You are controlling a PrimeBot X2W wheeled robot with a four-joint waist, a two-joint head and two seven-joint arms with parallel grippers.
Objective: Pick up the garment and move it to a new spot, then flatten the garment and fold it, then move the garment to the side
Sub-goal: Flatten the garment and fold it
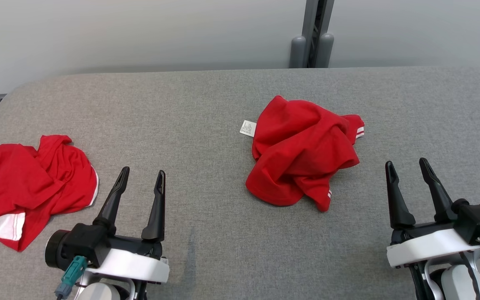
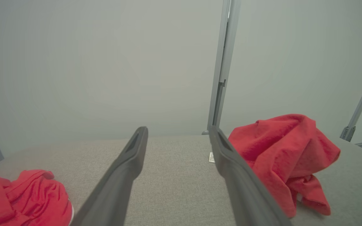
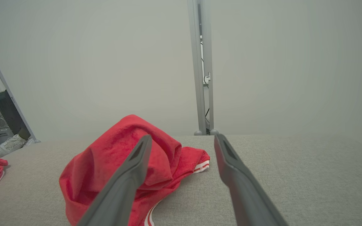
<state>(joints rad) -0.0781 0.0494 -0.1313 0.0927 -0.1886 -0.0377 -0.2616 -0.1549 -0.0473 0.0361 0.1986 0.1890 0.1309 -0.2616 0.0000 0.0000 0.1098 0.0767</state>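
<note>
One crumpled red cloth garment (image 1: pixel 302 150) lies centre-right on the grey fabric-covered table (image 1: pixel 223 250), long axis eleven-to-five. It sits ten o'clock from my nearer right gripper (image 1: pixel 406 161), two o'clock from my left gripper (image 1: pixel 143 171); both spread, empty.

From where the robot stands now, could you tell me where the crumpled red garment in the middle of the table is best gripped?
Probably its near striped corner, taken by the open right gripper coming in low from the robot's right. That corner of the middle garment sticks out loose towards the robot, while the rest is a bunched heap.
</note>
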